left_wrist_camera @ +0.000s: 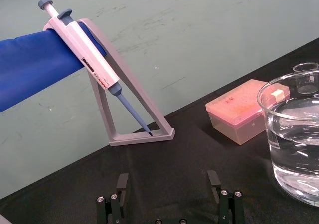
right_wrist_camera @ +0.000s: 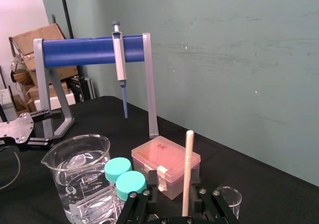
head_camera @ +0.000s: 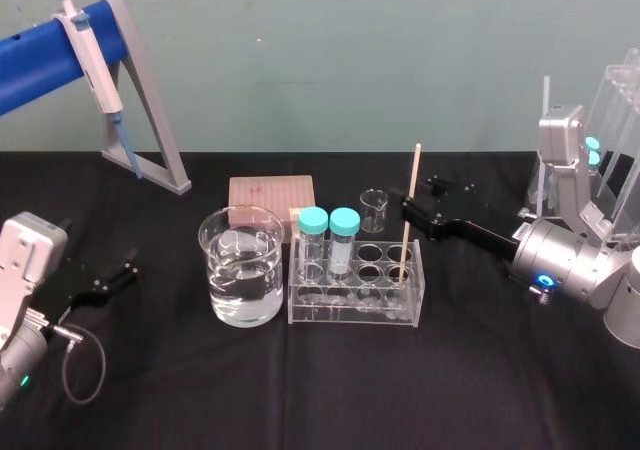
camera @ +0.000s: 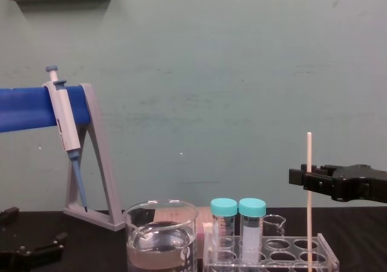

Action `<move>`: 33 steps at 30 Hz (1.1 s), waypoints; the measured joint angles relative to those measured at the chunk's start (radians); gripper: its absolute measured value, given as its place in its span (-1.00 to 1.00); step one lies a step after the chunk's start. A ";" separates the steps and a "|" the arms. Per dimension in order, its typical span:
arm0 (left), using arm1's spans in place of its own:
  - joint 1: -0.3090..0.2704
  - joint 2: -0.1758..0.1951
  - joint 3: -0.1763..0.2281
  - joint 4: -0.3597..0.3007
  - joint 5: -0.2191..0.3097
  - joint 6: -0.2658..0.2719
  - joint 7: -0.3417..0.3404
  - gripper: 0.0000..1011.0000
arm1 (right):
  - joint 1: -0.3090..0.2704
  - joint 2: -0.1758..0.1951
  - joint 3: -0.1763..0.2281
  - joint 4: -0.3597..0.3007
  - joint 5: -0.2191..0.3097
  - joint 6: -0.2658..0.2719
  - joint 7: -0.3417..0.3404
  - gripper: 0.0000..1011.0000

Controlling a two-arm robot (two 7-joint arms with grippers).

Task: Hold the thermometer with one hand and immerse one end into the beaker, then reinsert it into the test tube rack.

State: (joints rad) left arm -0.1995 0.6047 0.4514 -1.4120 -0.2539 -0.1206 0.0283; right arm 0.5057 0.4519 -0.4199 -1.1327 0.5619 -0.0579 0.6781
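The thermometer [head_camera: 410, 210] leans slightly in a right-end hole of the test tube rack [head_camera: 355, 305]. An off-centre squeeze could lever it against the hole or tip the rack. The right gripper [head_camera: 418, 198] reaches in level from the rack's right, jaws apart astride the rod. Left of the rack, past the beaker [head_camera: 242, 265], the left gripper [head_camera: 128, 267] sits low, likewise spread.

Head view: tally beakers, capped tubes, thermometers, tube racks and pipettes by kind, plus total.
Beakers: 2, the large beaker and the tiny beaker
Capped tubes: 4
Thermometer: 1
Test tube rack: 1
Pipette: 1
Total: 9
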 joint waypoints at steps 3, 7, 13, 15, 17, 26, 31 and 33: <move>0.000 0.000 0.000 0.000 0.000 0.000 0.000 0.99 | 0.000 -0.001 0.002 0.000 0.000 0.000 -0.001 -0.07; 0.000 0.000 0.000 0.000 0.000 0.000 0.000 0.99 | 0.000 -0.002 0.005 0.001 0.001 -0.003 -0.001 0.16; 0.000 0.000 0.000 0.000 0.000 0.000 0.000 0.99 | 0.000 -0.002 0.008 0.002 0.000 -0.007 -0.001 0.55; 0.000 0.000 0.000 0.000 0.000 0.000 0.000 0.99 | 0.000 -0.002 0.010 0.001 0.000 -0.009 -0.002 0.66; 0.000 0.000 0.000 0.000 0.000 0.000 0.000 0.99 | -0.001 -0.002 0.011 0.001 0.000 -0.010 -0.003 0.78; 0.000 0.000 0.000 0.000 0.000 0.000 0.000 0.99 | -0.008 0.000 0.017 -0.009 -0.002 -0.011 -0.009 0.98; 0.000 0.000 0.000 0.000 0.000 0.000 0.000 0.99 | -0.011 0.002 0.019 -0.015 -0.002 -0.011 -0.010 0.98; 0.000 0.000 0.000 0.000 0.000 0.000 0.000 0.99 | -0.013 0.003 0.021 -0.019 -0.002 -0.011 -0.014 0.98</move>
State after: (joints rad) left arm -0.1995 0.6047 0.4514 -1.4120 -0.2539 -0.1206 0.0283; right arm 0.4928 0.4552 -0.3990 -1.1512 0.5594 -0.0689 0.6643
